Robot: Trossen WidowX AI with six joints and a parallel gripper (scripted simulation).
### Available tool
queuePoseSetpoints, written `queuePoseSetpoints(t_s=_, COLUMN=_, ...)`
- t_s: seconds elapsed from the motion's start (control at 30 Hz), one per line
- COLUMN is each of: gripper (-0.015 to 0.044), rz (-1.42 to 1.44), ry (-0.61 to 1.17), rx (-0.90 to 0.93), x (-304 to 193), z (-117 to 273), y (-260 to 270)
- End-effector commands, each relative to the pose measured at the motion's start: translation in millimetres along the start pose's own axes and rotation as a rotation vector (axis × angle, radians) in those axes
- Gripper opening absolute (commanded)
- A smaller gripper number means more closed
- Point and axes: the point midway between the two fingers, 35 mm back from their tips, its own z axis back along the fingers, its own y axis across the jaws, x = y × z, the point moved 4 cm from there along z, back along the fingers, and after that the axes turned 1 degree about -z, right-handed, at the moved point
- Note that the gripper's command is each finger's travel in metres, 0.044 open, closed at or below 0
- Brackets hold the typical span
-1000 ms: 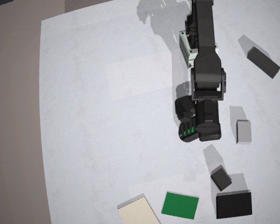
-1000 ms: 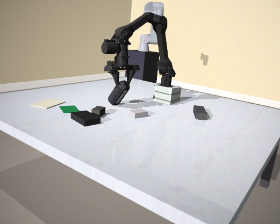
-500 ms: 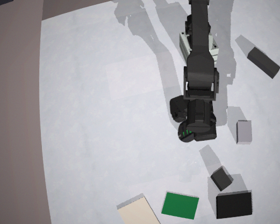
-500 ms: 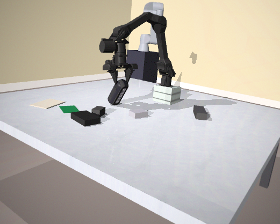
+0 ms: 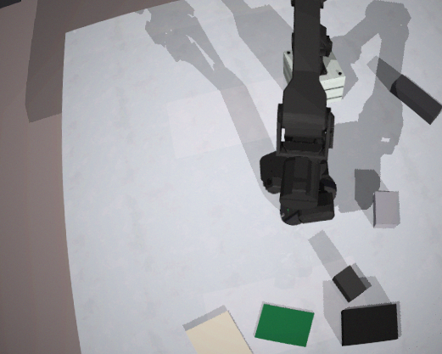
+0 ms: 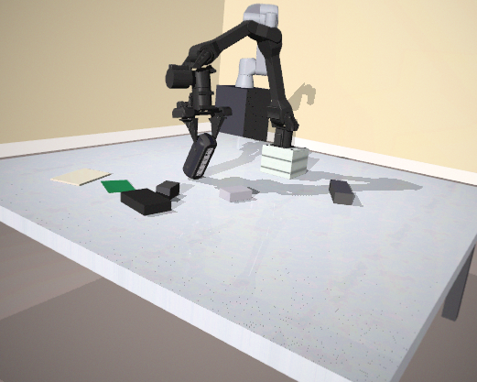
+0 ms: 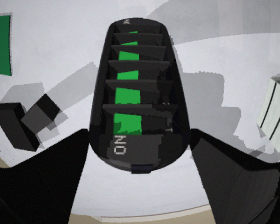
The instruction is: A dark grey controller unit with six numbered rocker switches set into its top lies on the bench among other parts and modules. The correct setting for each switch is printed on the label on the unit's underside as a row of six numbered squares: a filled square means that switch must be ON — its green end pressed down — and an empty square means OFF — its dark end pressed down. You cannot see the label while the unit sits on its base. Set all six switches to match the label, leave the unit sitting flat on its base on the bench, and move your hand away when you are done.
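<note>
The dark grey controller unit is steeply tilted below the gripper. My gripper is shut on it, with one fingertip against each side near its upper end. I cannot tell whether its lower end touches the bench. In the wrist view its switch side faces the camera: green ends lie on the left, dark ends on the right, with "ON" printed at the near end. The exact setting of each switch is hard to tell. The label on the underside shows small in the exterior view. In the top view the arm mostly covers the unit.
A black block, a small dark block and a green plate lie in front. A pale lilac block and a long dark block lie to the side. A cream plate lies beside the green one.
</note>
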Motion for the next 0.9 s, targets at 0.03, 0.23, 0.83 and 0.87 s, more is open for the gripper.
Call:
queuePoseSetpoints(t_s=0.03, gripper=0.0336, rz=-0.005, ry=0.002, rx=0.002, x=8.5, z=2.2, y=0.6)
queuePoseSetpoints(t_s=0.23, gripper=0.0336, rz=-0.005, ry=0.015, rx=0.002, x=13.9, z=4.1, y=0.6)
queuePoseSetpoints(t_s=0.83, gripper=0.0336, rz=-0.005, ry=0.04, rx=0.001, x=29.7, z=9.1, y=0.7)
queuePoseSetpoints(t_s=0.87, gripper=0.0336, rz=-0.005, ry=0.038, rx=0.001, x=30.4, z=9.4, y=0.8)
